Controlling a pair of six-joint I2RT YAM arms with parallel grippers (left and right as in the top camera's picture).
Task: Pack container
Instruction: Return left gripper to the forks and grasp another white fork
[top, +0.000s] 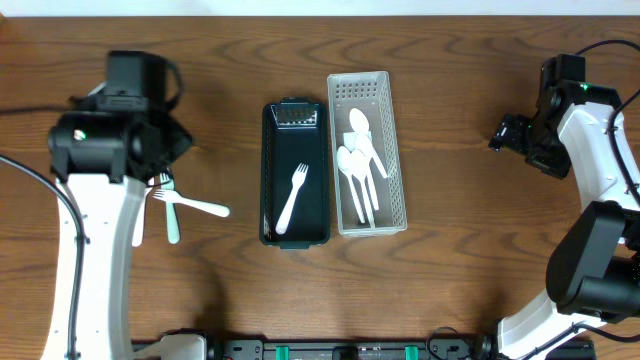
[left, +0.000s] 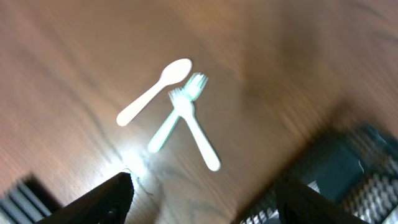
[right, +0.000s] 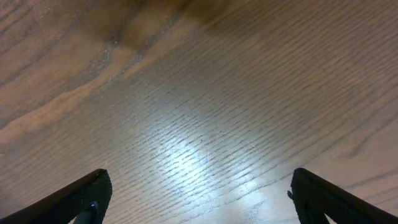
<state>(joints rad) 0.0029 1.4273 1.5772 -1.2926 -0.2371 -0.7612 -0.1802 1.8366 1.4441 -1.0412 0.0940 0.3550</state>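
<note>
Above the table (top: 450, 120) both hands (left (left: 205, 205), right (right: 199, 199)) gape empty; no writing legible.

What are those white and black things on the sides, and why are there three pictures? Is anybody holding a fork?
Those are two robot arms at a wooden table. The top picture looks down from above. The other two come from small cameras on each arm's wrist, so the dark shapes at the bottom are that arm's own jaws.

In the middle sit a black container with one white fork inside, and a white basket holding spoons. Near the left arm, three loose pieces lie on the table: a spoon and two crossed forks.

Nobody is holding anything. The left gripper and right gripper both have open, empty jaws.
</note>
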